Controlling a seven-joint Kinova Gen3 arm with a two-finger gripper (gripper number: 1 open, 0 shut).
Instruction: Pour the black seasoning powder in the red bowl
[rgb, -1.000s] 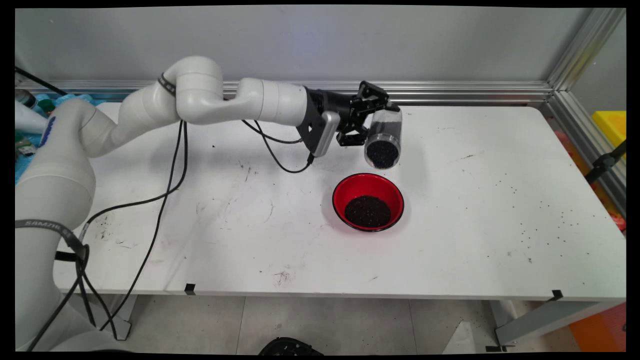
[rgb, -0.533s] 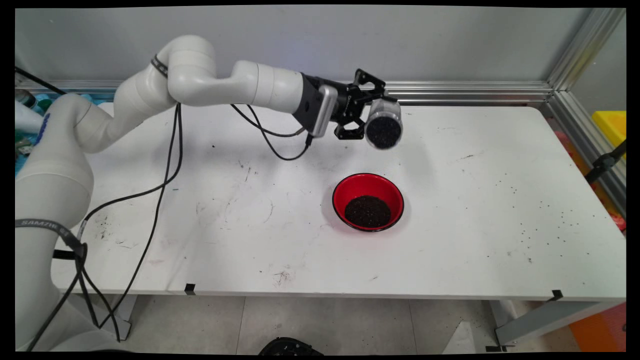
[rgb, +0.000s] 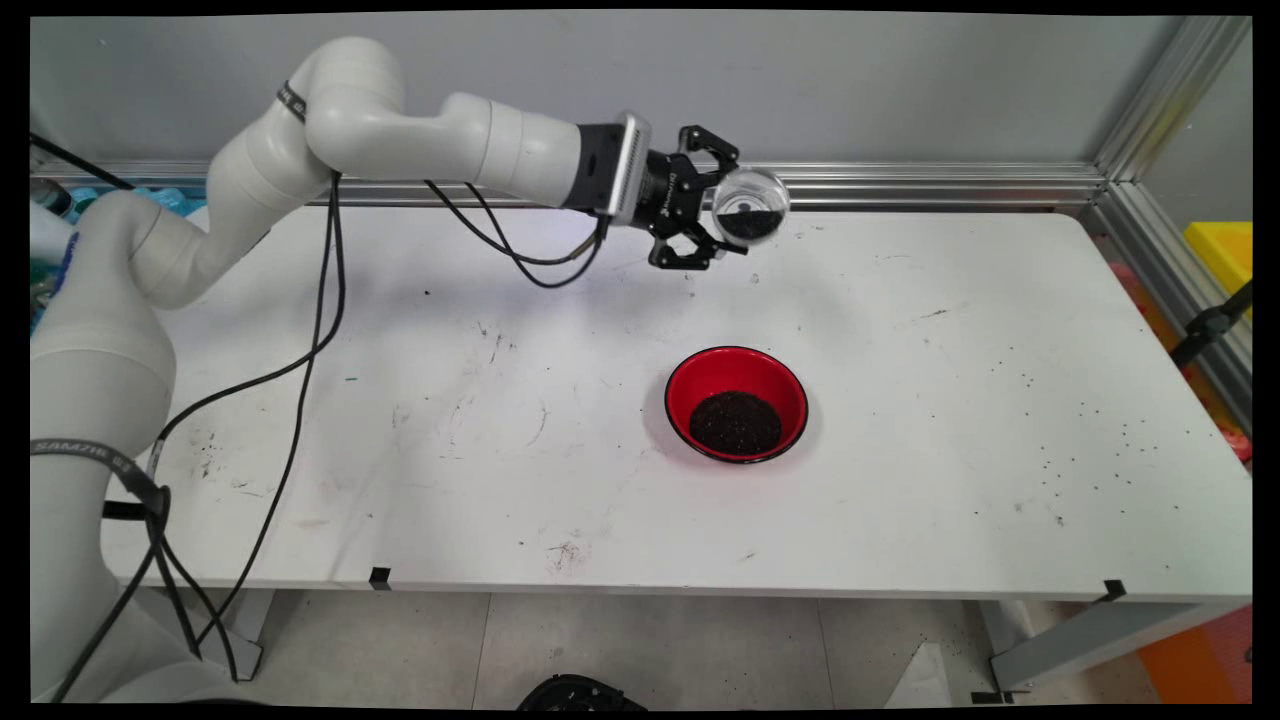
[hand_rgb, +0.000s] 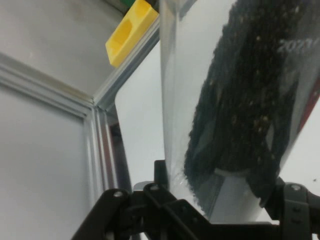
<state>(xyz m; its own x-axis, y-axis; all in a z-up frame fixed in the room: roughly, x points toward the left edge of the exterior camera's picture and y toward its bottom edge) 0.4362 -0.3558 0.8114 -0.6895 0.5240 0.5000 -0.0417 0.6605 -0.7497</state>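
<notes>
My gripper (rgb: 722, 208) is shut on a clear plastic cup (rgb: 749, 207) that lies nearly on its side, its mouth turned toward the camera, high over the table's far edge. Dark grains lie inside the cup. In the hand view the cup (hand_rgb: 235, 100) fills the frame between the fingers, with the dark grains pooled along its wall. Below and nearer on the table stands a red bowl (rgb: 706, 375) with a heap of the same dark grains (rgb: 735, 423) in it. The cup is well above and behind the bowl, apart from it.
Black cables hang from the arm over the table's left half. Stray grains dot the table (rgb: 1080, 440) on the right. An aluminium rail (rgb: 950, 185) runs along the back wall. A yellow block (rgb: 1225, 248) sits off the table's right end.
The gripper has risen and drawn back toward the wall with the cup, away from the bowl. The cup has swung from tipped downward to nearly level.
</notes>
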